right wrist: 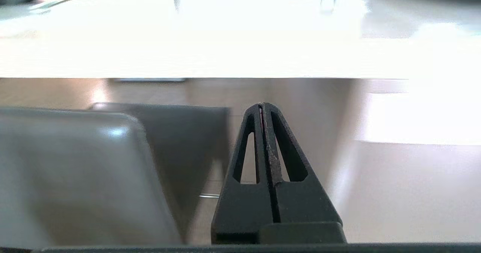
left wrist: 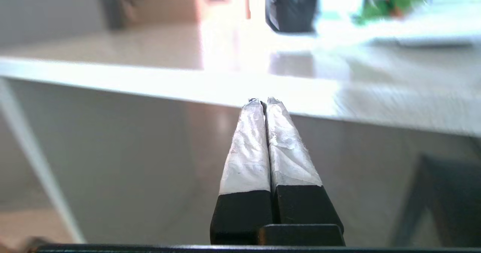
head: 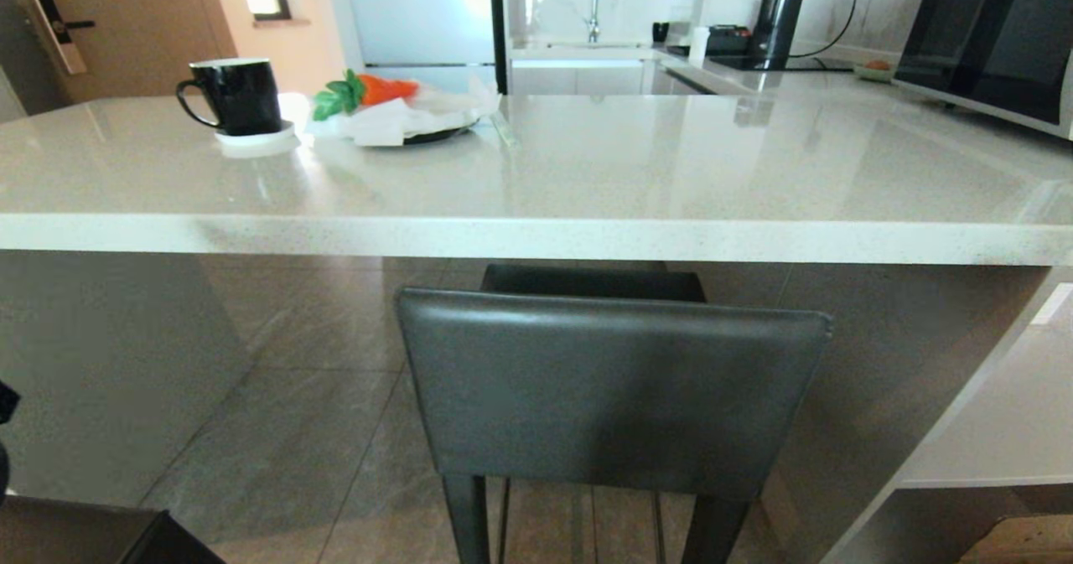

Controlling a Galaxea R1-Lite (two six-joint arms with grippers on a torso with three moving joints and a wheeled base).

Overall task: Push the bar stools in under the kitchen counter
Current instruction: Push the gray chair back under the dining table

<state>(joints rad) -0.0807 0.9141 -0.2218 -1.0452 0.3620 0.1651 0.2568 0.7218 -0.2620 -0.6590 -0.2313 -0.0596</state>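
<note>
A dark grey leather bar stool (head: 612,392) with a low rectangular backrest and thin black legs stands upright, its seat tucked under the front edge of the thick, glossy off-white stone kitchen counter (head: 536,237), backrest just outside and below the slab.
</note>
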